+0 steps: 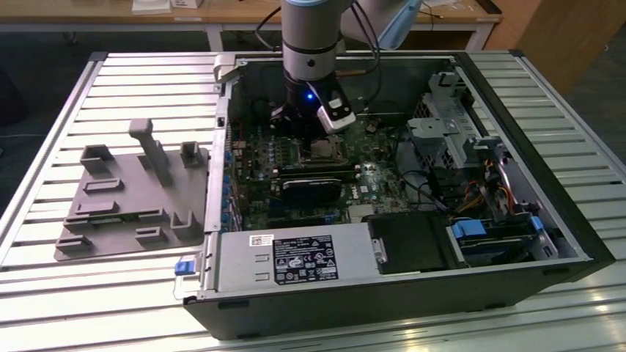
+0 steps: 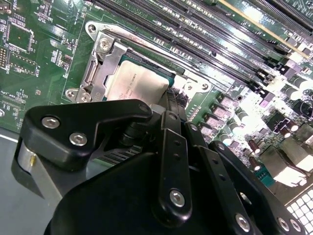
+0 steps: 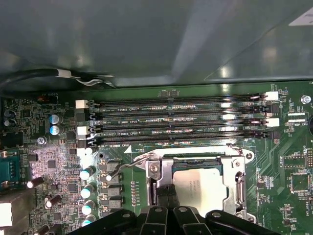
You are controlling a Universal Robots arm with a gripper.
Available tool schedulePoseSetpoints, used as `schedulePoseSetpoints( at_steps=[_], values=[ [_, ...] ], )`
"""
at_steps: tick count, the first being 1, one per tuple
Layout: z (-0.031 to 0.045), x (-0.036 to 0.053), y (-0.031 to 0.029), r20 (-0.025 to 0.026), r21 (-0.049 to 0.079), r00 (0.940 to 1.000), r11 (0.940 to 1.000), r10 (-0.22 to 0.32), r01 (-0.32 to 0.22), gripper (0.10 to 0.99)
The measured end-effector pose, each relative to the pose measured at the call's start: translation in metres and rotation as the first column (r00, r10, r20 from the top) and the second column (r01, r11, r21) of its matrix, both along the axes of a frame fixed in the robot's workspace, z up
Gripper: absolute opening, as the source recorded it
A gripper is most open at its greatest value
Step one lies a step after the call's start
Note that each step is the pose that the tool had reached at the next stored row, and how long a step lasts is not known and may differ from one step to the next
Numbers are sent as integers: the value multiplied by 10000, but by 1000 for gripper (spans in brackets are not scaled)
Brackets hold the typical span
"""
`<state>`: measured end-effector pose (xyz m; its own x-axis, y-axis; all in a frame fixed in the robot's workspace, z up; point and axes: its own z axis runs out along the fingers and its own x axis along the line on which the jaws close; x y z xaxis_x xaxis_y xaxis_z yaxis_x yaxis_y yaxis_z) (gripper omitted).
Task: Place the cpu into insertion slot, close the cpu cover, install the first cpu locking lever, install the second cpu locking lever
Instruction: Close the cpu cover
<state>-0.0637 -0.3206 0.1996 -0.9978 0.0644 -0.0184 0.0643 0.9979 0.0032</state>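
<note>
The big open computer case (image 1: pixel 391 293) holds a green board (image 3: pixel 293 166), and the arm reaches down into it. On the board, the insertion slot (image 3: pixel 244 155) sits just beside the long memory slots (image 3: pixel 181 122). The cpu cover (image 3: pixel 164 176) seems to lie down around the cpu (image 3: pixel 200 188), which rests flat in the slot. The gripper (image 3: pixel 165 192) is right at the cover's edge, its fingers close together and holding nothing. The cpu is on one side of them, and the thin wire lever (image 3: pixel 122 169) is on the other, with open board around it
</note>
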Motion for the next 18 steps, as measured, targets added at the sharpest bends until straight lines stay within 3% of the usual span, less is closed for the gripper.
schedulePoseSetpoints(
  at_steps=[10, 18],
  values=[
    [89, 0, -1, -1, -1, 10000, 10000, 1, -1, 102],
    [94, 26, 0, -2, -1, 10000, 10000, 2, -2, 102]
  ],
)
